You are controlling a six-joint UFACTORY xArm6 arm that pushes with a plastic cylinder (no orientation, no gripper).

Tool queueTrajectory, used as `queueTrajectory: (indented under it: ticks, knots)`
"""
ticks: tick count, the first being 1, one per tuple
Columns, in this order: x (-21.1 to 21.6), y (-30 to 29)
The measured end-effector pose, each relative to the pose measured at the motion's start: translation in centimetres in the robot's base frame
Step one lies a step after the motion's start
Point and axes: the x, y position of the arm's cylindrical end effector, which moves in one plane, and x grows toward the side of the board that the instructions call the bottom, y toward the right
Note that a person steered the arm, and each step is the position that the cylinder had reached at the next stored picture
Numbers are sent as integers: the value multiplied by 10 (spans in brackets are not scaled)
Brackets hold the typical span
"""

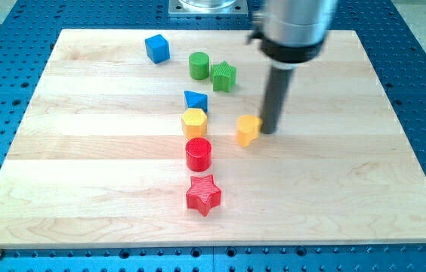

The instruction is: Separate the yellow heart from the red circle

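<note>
Locating the yellow heart first: it sits right of the board's centre, with my tip touching or just beside its right flank. The red circle lies down and to the view's left of the heart, near it but apart. No hand on this rig, only the rod, so nothing spreads or pinches.

Step in hand, as I judge it: contact for the push is being made, separation not yet achieved. From this side, however, a push would drive the heart leftward, toward the red circle. The next move calls for repositioning the tip to the heart's left or lower-left, then sliding it to the view's right or top.

Neighbours: a yellow hexagon stands just above the red circle, a blue triangle touching its top. A red star lies below. Green cylinder, green star and blue cube sit toward the top of the wooden surface.
</note>
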Motion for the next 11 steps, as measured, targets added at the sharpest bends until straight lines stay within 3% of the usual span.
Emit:
queueTrajectory:
  ticks: [1,2,3,4,5,7,9,11]
  knots:
    - [1,-77]
    - [14,-75]
    - [-3,-64]
    - [45,-41]
    - [54,-82]
    - [26,-115]
    - [69,-139]
    - [74,-140]
